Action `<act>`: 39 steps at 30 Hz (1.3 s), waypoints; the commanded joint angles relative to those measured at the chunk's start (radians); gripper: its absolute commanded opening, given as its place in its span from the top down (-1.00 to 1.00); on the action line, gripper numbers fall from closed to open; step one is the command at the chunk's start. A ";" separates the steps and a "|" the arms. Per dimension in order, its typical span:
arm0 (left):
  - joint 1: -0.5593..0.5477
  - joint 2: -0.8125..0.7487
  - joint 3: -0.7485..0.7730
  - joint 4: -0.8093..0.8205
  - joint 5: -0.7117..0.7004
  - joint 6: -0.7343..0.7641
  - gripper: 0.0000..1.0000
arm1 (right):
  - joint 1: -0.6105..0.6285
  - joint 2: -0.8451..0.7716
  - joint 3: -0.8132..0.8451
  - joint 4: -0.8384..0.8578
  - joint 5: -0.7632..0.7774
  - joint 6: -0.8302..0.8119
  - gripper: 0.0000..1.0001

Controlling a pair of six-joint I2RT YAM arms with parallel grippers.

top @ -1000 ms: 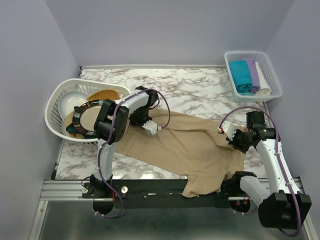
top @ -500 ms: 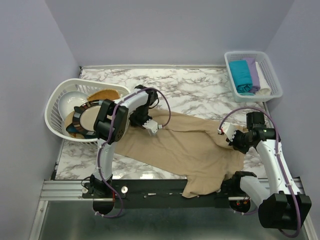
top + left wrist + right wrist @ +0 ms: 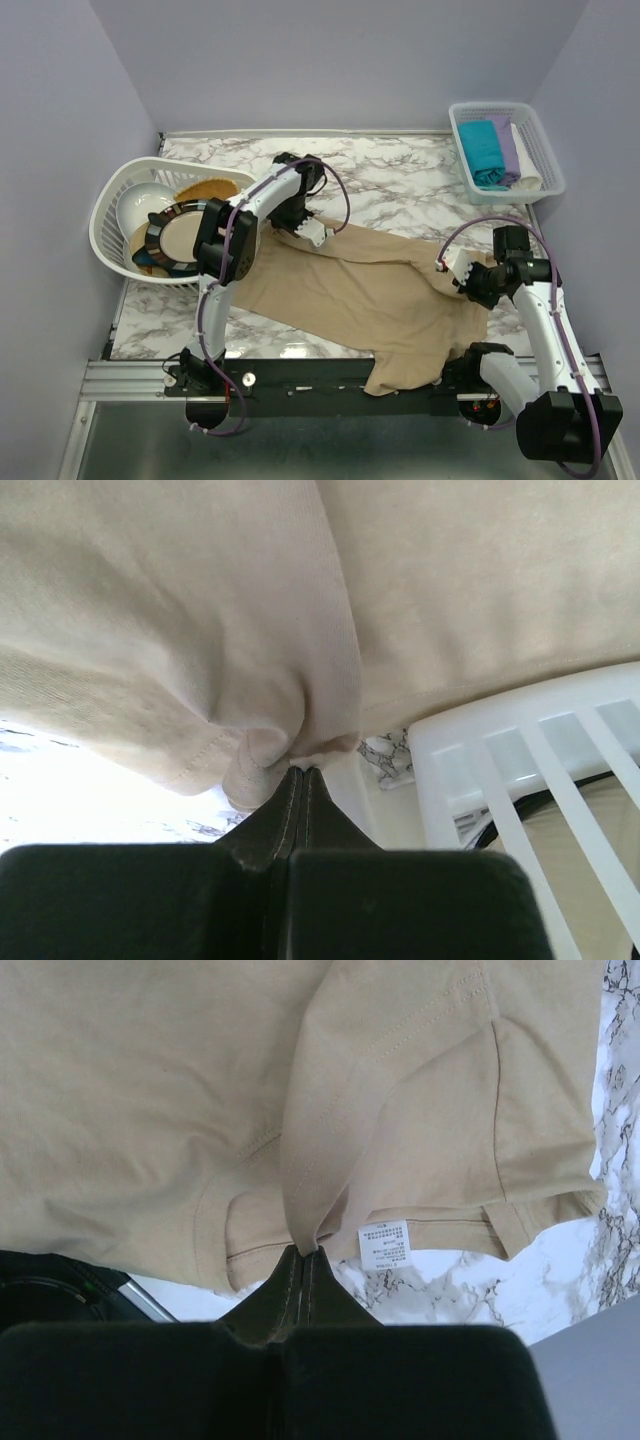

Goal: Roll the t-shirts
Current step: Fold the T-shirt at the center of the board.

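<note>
**Beige t-shirt** (image 3: 370, 290): lies rumpled across the middle of the table (image 3: 400, 175), with one end hanging over the table's near edge. It is not yet flat and not yet rolled.

**Left gripper** (image 3: 313, 232): closed, pinching a bunched fold of the shirt's edge at the table's left-centre, just beside the round basket (image 3: 105, 215).

**Right gripper** (image 3: 462, 275): closed on a raised fold beside a sleeve seam and a white label (image 3: 385, 1243), at the table's right side.

**Purpose of the holds (judged):** two pinches at opposite ends would let the cloth be drawn taut and spread before any rolling.

**Round basket:** sits tilted at the table's left edge and holds a plate (image 3: 172, 238).

**Rectangular basket** (image 3: 505, 108): sits at the table's far right corner and stores a teal shirt (image 3: 483, 145), a lilac shirt (image 3: 507, 145) and a white shirt (image 3: 527, 150).
</note>
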 commanded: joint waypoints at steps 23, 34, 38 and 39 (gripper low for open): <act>0.000 0.191 0.355 -0.076 0.054 -0.179 1.00 | -0.444 0.370 0.220 0.206 0.077 -0.275 0.99; 0.020 0.232 0.449 0.108 0.053 -0.150 1.00 | -0.452 0.454 0.322 0.316 0.076 -0.192 0.99; 0.024 0.246 0.467 0.198 0.046 -0.134 1.00 | -0.452 0.489 0.339 0.390 0.100 -0.154 0.99; 0.028 0.249 0.464 0.224 0.046 -0.133 1.00 | -0.452 0.503 0.351 0.405 0.109 -0.134 0.99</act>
